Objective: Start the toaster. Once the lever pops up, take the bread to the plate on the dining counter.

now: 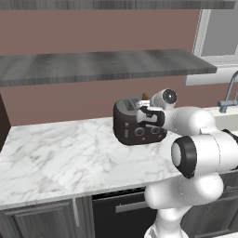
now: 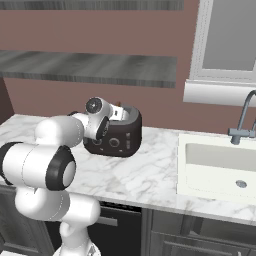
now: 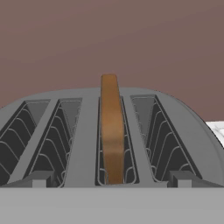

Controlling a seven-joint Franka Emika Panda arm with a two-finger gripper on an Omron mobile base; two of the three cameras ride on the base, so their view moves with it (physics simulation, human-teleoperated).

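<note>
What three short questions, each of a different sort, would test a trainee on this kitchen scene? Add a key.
1. True or false: the bread stands on edge in a slot of the toaster.
2. Multiple choice: counted from the left in the hand view, the slice is in slot A) one, B) two, C) three, D) four.
3. Fill in: in the right base view, set into the counter to the right of the toaster is a white ____.

Key:
1. true
2. C
3. sink
</note>
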